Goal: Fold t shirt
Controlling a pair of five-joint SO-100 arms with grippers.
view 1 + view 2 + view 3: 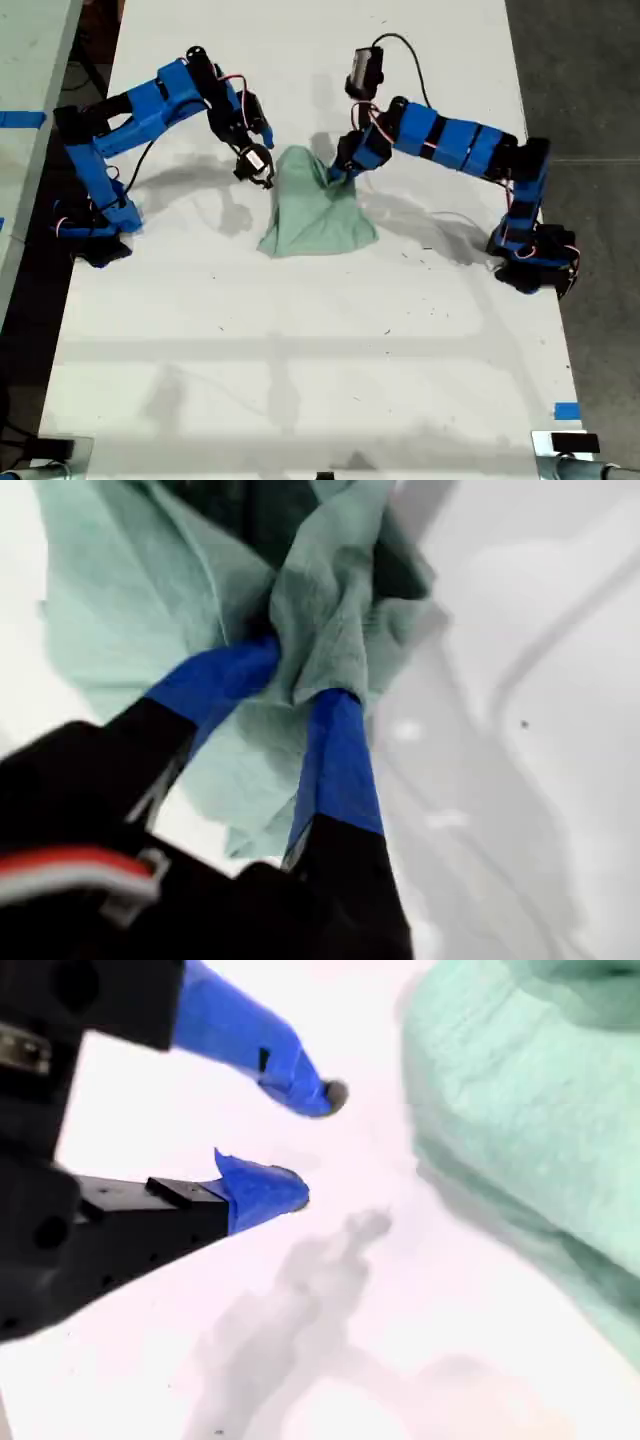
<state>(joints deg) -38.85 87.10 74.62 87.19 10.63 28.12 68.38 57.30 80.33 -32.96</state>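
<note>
My first pincer (295, 675): clenched on a bunched ridge of the t shirt (315, 210); both blue fingers pinch gathered cloth between them. In the exterior view this arm reaches in from that view's right.

My second pincer (300, 1145): released, jaws parted, nothing between them. It hangs just beside the garment's edge, apart from the cloth, on the exterior view's left side of the shirt (258, 165).

T shirt: pale mint-green, wrinkled, plain. Lies near the middle of the white bench (300, 350), between the two arms. One end is drawn up into a peak at the first pincer; the rest spreads down and fans out flat on the bench toward the camera. Not yet a tidy fold; the shape is a loose tent, and sleeves or collar cannot be told apart.

Step in hand, by judgement: lifting or dragging one part of the shirt to carry it over the rest, at the end of the folding.

Next move, by judgement: the first pincer needs to let go of the cloth and both arms to draw back, leaving the folded shirt on the bench.
</note>
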